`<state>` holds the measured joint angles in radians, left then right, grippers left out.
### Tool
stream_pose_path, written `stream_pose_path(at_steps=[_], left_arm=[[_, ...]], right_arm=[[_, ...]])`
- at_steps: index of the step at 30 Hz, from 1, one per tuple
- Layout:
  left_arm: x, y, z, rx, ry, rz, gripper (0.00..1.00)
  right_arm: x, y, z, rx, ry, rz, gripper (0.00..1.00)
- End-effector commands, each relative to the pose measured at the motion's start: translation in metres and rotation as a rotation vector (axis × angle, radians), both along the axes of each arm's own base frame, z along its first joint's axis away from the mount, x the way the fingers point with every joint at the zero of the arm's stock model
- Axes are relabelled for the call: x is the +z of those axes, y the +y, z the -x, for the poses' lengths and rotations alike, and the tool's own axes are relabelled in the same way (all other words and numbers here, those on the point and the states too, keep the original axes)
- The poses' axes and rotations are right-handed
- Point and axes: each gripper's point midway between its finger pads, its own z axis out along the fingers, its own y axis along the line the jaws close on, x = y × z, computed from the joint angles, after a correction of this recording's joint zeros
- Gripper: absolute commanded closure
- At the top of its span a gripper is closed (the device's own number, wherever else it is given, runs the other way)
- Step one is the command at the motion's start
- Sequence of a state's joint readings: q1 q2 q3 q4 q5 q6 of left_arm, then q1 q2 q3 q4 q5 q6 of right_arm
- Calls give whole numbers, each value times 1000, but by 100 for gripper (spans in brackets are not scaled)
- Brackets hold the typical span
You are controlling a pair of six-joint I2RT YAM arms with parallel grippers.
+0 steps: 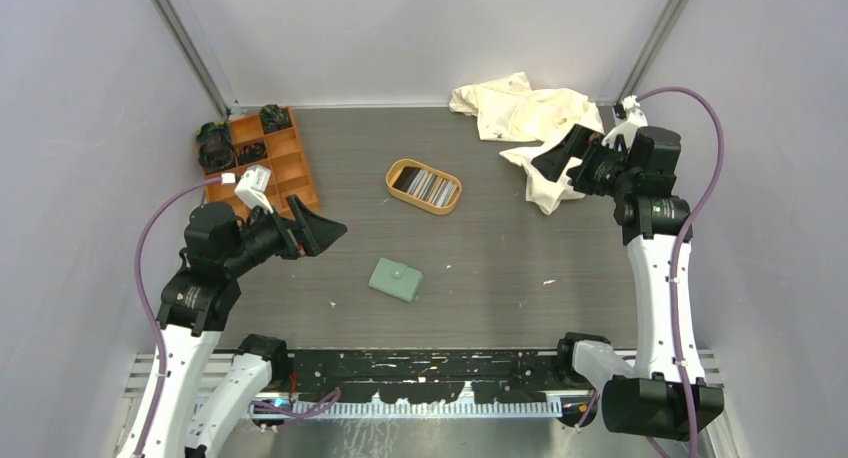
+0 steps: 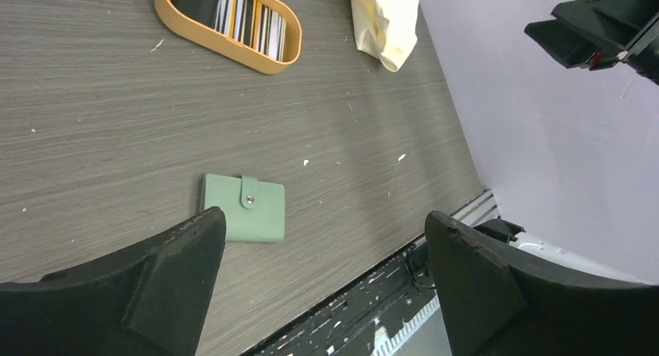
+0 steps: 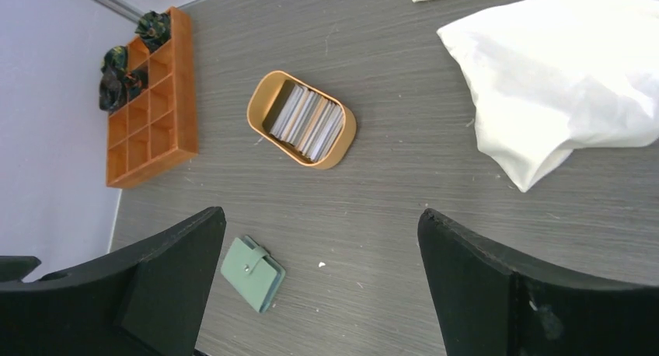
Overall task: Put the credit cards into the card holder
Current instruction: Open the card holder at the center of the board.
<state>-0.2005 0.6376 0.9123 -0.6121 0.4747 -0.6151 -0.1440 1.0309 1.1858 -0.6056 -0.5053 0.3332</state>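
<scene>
Both arms' jaws wide open and empty above the counter [image 1: 520, 248], credit cards [image 1: 428, 186] stacked in tan tray [image 3: 346, 138] mid-counter, closed card holder [image 1: 396, 279] nearer, so unsnap the holder first, then pinch one card by its edge.

The right end effector [image 3: 319, 220] hangs over the grey tabletop [image 3: 404, 177] with its fingers spread wide. Cards [image 3: 305, 121] stand on edge in an oval tan tray [image 3: 343, 141]. A green holder [image 3: 252, 273] lies snapped shut. An orange box [image 3: 151, 134] has dark items [image 3: 116, 68] in its end compartments. A white cloth [image 3: 559, 84] lies well apart from it.
</scene>
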Motion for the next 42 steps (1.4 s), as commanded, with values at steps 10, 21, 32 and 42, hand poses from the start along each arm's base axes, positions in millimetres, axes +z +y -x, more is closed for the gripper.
stream_pose_path(at_steps=[10, 21, 32, 42], left_arm=[[-7, -19, -15, -89, 4, 63, 0], [-75, -83, 0, -197, -3, -229, 2], [-137, -105, -44, -229, 23, -338, 4], [-197, -88, -37, -269, 370, -376, 32]], right_arm=[[13, 53, 2, 480, -165, -66, 1], [-63, 60, 9, 633, -73, -95, 1], [-103, 42, 18, 669, -61, 202, 1], [-132, 89, 48, 941, -13, 310, 2]])
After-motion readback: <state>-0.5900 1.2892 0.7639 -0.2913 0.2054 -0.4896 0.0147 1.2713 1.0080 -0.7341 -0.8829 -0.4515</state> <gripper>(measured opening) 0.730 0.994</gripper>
